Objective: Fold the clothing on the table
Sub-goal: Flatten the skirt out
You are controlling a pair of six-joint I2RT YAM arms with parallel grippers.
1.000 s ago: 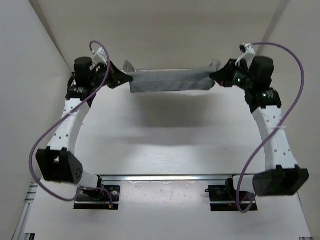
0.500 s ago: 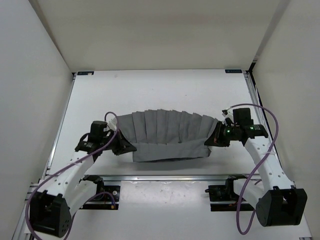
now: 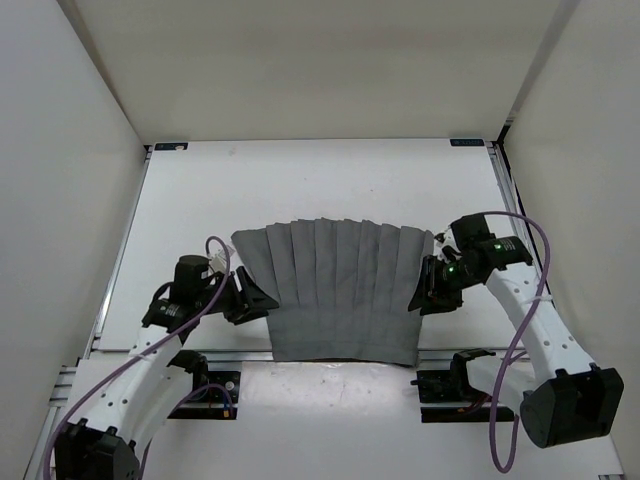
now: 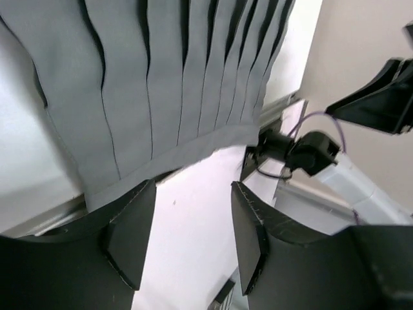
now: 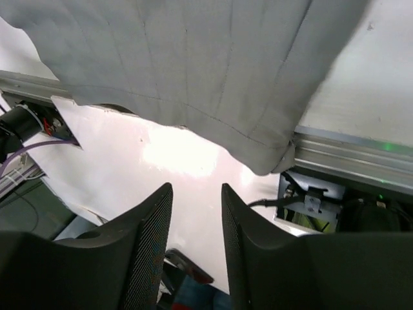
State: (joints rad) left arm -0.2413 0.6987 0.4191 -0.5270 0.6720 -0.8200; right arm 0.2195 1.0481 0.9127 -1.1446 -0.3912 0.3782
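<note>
1. White walls (image 3: 300,70) close the table (image 3: 300,185) on three sides, and an aluminium rail (image 5: 348,154) runs along its near edge.
2. The clothing (image 3: 340,290), a grey pleated skirt, lies spread flat on the table, in the space between the two pincers.
3. Its pleats run from the far side to the near side. The near end is the narrower one, with a plain band, and it lies over the rail. In the right wrist view one corner of this band hangs a little past the rail.
4. The left gripper (image 3: 262,298) is low over the table, just beside the left edge of the skirt, and the cloth begins right in front of its tips. From above I cannot tell if the tips touch the cloth.
5. Its fingers (image 4: 129,232) stand wide apart and hold nothing. Between them I see only white surface, and the band of the skirt lies beyond the tips.
6. The right gripper (image 3: 422,292) is on the opposite side, just beside the right edge of the skirt, pointing toward it.
7. Its fingers (image 5: 151,245) are also apart with nothing between them. The cloth lies ahead of them, not in their gap.
8. A purple cable (image 3: 532,262) loops beside each arm.
</note>
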